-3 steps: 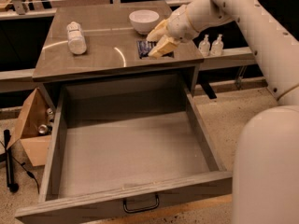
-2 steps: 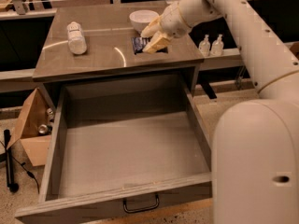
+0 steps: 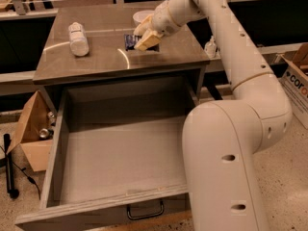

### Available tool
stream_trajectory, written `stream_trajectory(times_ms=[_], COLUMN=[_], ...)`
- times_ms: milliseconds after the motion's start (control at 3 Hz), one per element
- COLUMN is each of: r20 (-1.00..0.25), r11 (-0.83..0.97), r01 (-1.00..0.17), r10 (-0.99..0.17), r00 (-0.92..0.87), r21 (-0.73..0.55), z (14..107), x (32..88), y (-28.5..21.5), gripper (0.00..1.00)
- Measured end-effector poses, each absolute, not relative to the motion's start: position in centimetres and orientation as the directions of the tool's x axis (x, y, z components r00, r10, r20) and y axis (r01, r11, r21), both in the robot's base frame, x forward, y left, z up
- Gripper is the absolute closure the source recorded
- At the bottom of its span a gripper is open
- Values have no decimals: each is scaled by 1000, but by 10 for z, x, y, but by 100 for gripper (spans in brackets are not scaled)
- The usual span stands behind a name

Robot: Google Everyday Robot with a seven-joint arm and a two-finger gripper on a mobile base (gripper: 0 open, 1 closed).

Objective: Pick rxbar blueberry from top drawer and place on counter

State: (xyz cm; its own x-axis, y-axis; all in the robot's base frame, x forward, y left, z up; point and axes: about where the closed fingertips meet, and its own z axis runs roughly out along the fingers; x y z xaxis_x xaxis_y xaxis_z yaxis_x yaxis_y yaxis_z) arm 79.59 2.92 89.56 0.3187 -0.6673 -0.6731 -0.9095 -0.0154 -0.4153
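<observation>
The rxbar blueberry (image 3: 130, 42), a dark navy wrapper, is low over the back middle of the counter (image 3: 101, 64), its right end under my gripper. My gripper (image 3: 144, 38) reaches in from the right and is opening over the bar's right end. The top drawer (image 3: 115, 148) is pulled fully open below the counter and its inside looks empty. Its dark pull handle (image 3: 144, 210) shows at the bottom front.
A white cylindrical bottle (image 3: 78, 38) lies on the counter's left side. A white bowl (image 3: 141, 16) stands at the counter's back, just behind the gripper. Small bottles (image 3: 210, 47) stand on a ledge at right. Cardboard boxes stand on the floor at left (image 3: 33, 134) and right (image 3: 296, 81).
My gripper has moved left and a little back over the counter, and the rxbar blueberry has moved with it. My arm has swung further into view at right.
</observation>
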Motion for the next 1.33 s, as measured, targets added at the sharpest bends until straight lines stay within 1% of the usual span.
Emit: stream_trajectory(times_ms=[333, 1000, 1333], r20=[-666, -667, -678], r11=[-1, 4, 24], r01=[-911, -914, -917], r10=[-682, -685, -681], r00=[301, 293, 277], r21=[-411, -406, -398], z=[886, 878, 877], x=[810, 820, 821], y=[40, 48, 40], gripper=[53, 7, 0])
